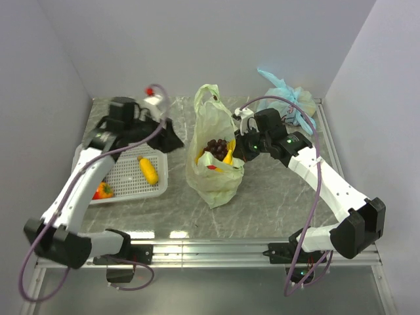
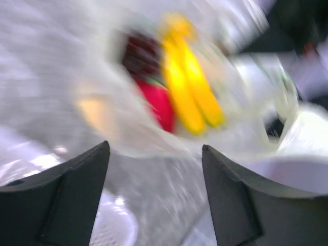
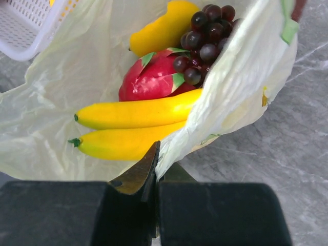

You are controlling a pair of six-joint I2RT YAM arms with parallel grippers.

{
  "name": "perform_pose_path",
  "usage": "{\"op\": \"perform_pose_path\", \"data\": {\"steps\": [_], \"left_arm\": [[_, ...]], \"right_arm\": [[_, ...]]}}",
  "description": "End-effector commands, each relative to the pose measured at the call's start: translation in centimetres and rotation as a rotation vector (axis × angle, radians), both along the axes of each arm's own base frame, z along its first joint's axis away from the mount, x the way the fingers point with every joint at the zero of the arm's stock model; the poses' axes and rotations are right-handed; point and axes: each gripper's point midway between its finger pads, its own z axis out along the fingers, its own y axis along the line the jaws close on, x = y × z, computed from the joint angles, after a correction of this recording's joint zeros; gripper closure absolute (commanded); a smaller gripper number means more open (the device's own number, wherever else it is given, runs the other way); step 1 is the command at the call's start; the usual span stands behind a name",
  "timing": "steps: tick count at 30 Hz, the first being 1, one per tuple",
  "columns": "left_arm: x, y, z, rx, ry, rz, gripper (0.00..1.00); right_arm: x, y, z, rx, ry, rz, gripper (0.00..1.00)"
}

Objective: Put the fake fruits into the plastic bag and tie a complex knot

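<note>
The pale yellow-green plastic bag stands open mid-table, one handle loop upright and loose; no knot shows. Inside lie two bananas, a pink-red dragon fruit, dark grapes and a yellow piece. My right gripper is shut on the bag's right rim; it also shows in the top view. My left gripper is left of the bag, open and empty. Its blurred view has the bag and bananas beyond the fingers.
A white basket at the left holds a yellow-orange fruit and an orange-red one; its corner shows in the right wrist view. A light blue tied bag lies at the back right. Walls close in on three sides.
</note>
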Motion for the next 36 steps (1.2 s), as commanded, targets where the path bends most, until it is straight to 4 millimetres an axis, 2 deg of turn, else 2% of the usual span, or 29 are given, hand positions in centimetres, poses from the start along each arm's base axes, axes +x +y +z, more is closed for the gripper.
{"op": "perform_pose_path", "data": {"steps": [1,2,3,6,7,9,11,13,14,15,19,21,23,26,27,29,30,31,33,34,36], "left_arm": [[3.2,4.2,3.3,-0.043,-0.106,0.313,0.26],[4.2,6.5,2.4,0.010,-0.100,0.465,0.30],[3.7,7.6,-0.3,0.046,0.011,0.553,0.34],[3.7,11.5,-5.4,0.133,0.180,0.799,0.34],[3.1,12.6,-7.9,0.169,0.250,0.851,0.34],[3.0,14.8,-11.0,0.197,0.353,0.966,0.33],[3.5,16.0,-12.6,0.213,0.399,1.021,0.33],[4.1,16.1,-13.5,0.221,0.421,1.042,0.28],[4.8,16.1,-13.6,0.211,0.410,1.044,0.25],[5.0,16.1,-14.0,0.213,0.417,1.048,0.17],[5.7,17.0,-16.9,0.294,0.469,1.076,0.13],[6.2,17.4,-16.5,0.282,0.443,1.047,0.14],[6.6,17.7,-14.7,0.237,0.397,0.994,0.14],[6.6,18.6,-12.0,0.306,0.282,0.873,0.12],[5.9,19.0,-11.0,0.372,0.251,0.776,0.11],[5.2,21.0,-9.9,0.418,0.230,0.749,0.11],[4.9,21.7,-9.2,0.451,0.183,0.667,0.10],[3.9,23.1,-9.3,0.478,0.203,0.672,0.10],[2.5,24.7,-9.6,0.547,0.211,0.616,0.10],[1.1,26.3,-10.1,0.551,0.263,0.629,0.10],[-0.3,27.9,-10.9,0.590,0.298,0.591,0.10]], "right_arm": [[0.2,0.3,1.8,0.029,-0.074,0.014,1.00],[0.2,0.3,1.8,0.029,-0.070,0.016,1.00],[0.2,0.4,2.0,0.034,-0.074,0.019,1.00],[0.4,0.4,1.9,0.032,-0.068,0.015,1.00],[0.3,0.5,2.1,0.034,-0.070,0.019,1.00],[0.3,0.4,2.0,0.030,-0.065,0.016,1.00],[0.2,0.4,2.0,0.027,-0.064,0.017,1.00],[0.1,0.3,1.8,0.026,-0.061,0.016,1.00],[0.1,0.4,1.7,0.026,-0.059,0.016,1.00],[0.1,0.3,1.5,0.023,-0.053,0.015,1.00],[0.2,0.3,1.2,0.017,-0.047,0.015,1.00],[0.1,0.3,1.3,0.014,-0.048,0.018,1.00],[0.1,0.2,1.3,0.010,-0.052,0.018,1.00],[0.0,0.1,0.8,0.005,-0.037,0.018,1.00],[-0.2,0.2,0.7,0.007,-0.030,0.023,1.00],[-0.3,0.1,0.6,0.009,-0.030,0.022,1.00],[-0.4,0.2,0.3,0.009,-0.026,0.025,1.00],[-0.4,0.1,0.2,0.009,-0.022,0.023,1.00],[-0.4,0.1,0.1,0.004,-0.021,0.026,1.00],[-0.4,0.1,0.2,0.002,-0.021,0.026,1.00],[-0.4,0.1,0.4,0.004,-0.023,0.025,1.00]]}}
